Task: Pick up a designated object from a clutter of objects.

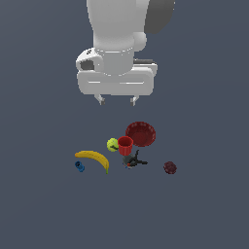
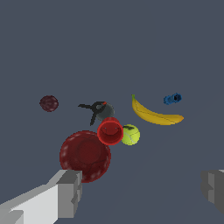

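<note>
While your gripper [image 1: 117, 100] hangs above the dark grey surface [image 1: 44, 209] with its two fingers spread wide and nothing between them, every item lies below it untouched. Near to far in the exterior view:

Nearest you: the small blue piece [image 1: 80, 167], the maroon lump [image 1: 169, 168] and the yellow banana [image 1: 93, 158]. The banana, your target, lies flat on the surface toward the exterior view's left, curved, with its dark greenish tip pointing toward the near side. The blue piece sits just beside its other end; the lump lies well apart toward the exterior view's right.

Middle: the black tool [image 1: 133, 161], with a small red mark on it, lies just beside the banana's tip end, between banana and lump.

Farther: the yellow-green ball [image 1: 112, 144] and the red cup [image 1: 125, 145] stand side by side, seemingly touching; the cup appears upright with its mouth open.

Farthest: the dark red bowl [image 1: 141, 133] sits behind the cup, nearest the fingers.

In the wrist view the fingertips [image 2: 70, 192] frame the scene, bowl [image 2: 85, 155] closest, banana [image 2: 155, 114] beyond the ball [image 2: 130, 134].
</note>
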